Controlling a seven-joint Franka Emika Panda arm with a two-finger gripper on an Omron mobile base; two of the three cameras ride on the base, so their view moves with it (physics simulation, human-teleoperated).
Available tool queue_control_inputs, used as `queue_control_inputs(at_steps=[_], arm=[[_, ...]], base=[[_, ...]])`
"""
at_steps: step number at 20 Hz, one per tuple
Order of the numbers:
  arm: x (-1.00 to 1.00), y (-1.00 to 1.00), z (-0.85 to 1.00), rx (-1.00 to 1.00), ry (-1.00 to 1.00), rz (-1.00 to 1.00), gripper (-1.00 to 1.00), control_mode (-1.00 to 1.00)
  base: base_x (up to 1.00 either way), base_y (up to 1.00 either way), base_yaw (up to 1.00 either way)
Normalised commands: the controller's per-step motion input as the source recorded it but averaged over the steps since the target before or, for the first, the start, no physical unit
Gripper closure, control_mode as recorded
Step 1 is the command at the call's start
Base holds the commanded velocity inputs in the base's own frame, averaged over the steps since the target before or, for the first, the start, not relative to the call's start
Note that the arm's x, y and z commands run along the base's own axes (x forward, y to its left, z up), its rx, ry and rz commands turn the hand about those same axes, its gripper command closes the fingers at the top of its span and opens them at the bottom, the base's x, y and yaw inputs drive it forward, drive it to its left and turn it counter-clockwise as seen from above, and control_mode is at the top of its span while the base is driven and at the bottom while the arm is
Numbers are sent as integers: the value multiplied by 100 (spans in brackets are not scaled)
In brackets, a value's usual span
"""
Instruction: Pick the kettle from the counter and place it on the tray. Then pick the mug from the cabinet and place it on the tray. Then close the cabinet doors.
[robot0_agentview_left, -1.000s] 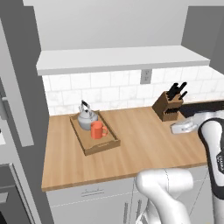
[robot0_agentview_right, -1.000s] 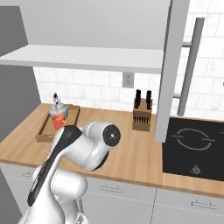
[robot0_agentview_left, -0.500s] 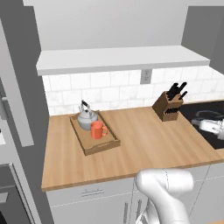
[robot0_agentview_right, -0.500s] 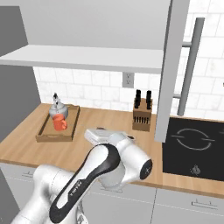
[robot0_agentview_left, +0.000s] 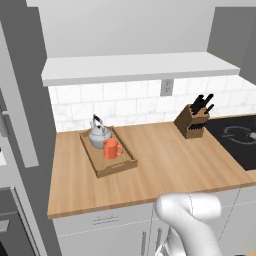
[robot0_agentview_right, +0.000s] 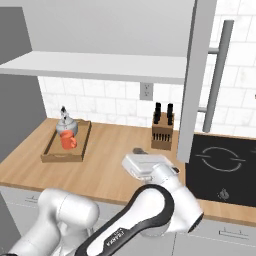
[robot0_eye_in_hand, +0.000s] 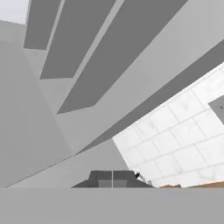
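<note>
The silver kettle (robot0_agentview_left: 99, 134) (robot0_agentview_right: 65, 125) and the orange-red mug (robot0_agentview_left: 111, 148) (robot0_agentview_right: 67, 141) both stand in the wooden tray (robot0_agentview_left: 123, 164) (robot0_agentview_right: 50, 155) on the counter (robot0_agentview_left: 165, 165) (robot0_agentview_right: 105, 170). The wall cabinet's pale shelf (robot0_agentview_left: 135, 67) (robot0_agentview_right: 100, 65) is bare. Its doors stand open: one (robot0_agentview_left: 20, 100) at the left, one (robot0_agentview_right: 197, 75) edge-on at the right with a long bar handle (robot0_agentview_right: 217, 75). My gripper (robot0_agentview_right: 136, 150) (robot0_eye_in_hand: 112, 178) is shut on nothing, above the counter in front of the knife block and left of the right door. It points up at the cabinet's underside.
A knife block (robot0_agentview_left: 192, 121) (robot0_agentview_right: 162, 131) stands against the tiled wall. A black cooktop (robot0_agentview_left: 235, 140) (robot0_agentview_right: 222, 160) lies at the counter's right end. An outlet (robot0_agentview_left: 166, 86) sits on the wall. Grey drawers run below the counter's front edge.
The arm has swung from the tray side to the right, ending in front of the knife block. Kettle, mug and tray have not moved. The gripper has stayed shut.
</note>
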Motion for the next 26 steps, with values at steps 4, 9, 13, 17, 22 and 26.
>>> queue_control_inputs(at_steps=[4,9,13,17,22,26], arm=[[-3,-54,5,12,0,0,100,-100],[7,-17,-3,10,0,1,100,-100],[0,-34,0,23,-1,5,100,-100],[13,-35,1,31,0,4,100,-100],[3,-44,27,34,-7,4,100,-100],[0,-51,43,27,0,5,100,-100]], base=[[0,0,0],[0,0,0],[0,0,0],[0,0,0],[0,0,0],[0,0,0]])
